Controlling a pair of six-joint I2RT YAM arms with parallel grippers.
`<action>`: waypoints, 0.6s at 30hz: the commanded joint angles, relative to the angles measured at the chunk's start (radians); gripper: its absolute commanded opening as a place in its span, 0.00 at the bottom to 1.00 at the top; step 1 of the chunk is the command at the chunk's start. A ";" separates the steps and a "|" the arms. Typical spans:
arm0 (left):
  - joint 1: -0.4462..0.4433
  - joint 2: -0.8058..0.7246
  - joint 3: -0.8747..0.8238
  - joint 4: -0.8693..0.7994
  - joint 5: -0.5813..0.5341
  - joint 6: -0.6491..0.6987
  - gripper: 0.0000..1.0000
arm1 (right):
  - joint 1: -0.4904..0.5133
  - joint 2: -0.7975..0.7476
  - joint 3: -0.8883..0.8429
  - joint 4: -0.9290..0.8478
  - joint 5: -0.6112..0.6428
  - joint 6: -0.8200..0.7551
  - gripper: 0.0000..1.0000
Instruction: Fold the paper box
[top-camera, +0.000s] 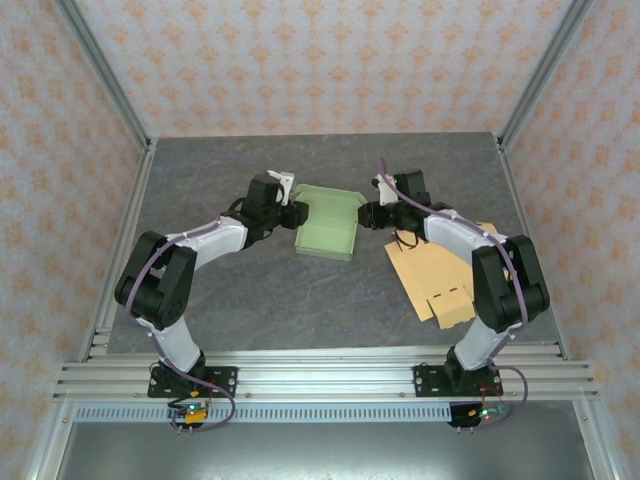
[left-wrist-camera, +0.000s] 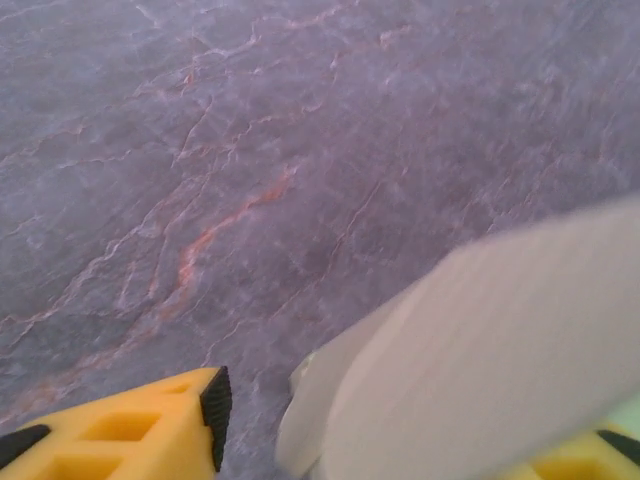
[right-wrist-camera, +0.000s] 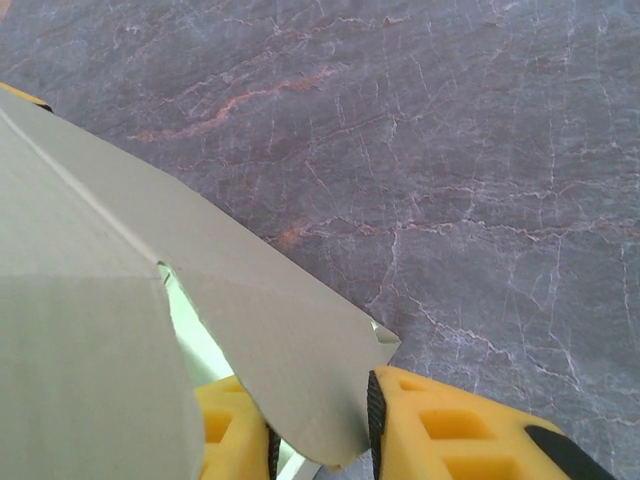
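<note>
The left gripper (top-camera: 297, 214) stands partly open astride the left flap of the paper box (top-camera: 328, 228), one finger (left-wrist-camera: 150, 435) clear of the flap. The paper box lies between both grippers. The right gripper (top-camera: 366, 214) has the right flap between narrowly parted fingers (right-wrist-camera: 460, 435); clamped or not, I cannot tell.

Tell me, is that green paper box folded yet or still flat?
Partly folded: the green box has its side edges lifted off the table, not closed up.
</note>
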 joint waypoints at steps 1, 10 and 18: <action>0.003 -0.001 0.042 0.037 0.053 -0.003 0.30 | 0.018 0.011 0.048 0.009 -0.026 -0.020 0.28; -0.016 -0.010 -0.012 0.038 0.041 -0.119 0.19 | 0.098 0.004 0.053 -0.002 0.038 0.030 0.25; -0.043 -0.065 -0.106 0.046 0.001 -0.195 0.19 | 0.138 0.005 -0.035 0.114 0.059 0.126 0.24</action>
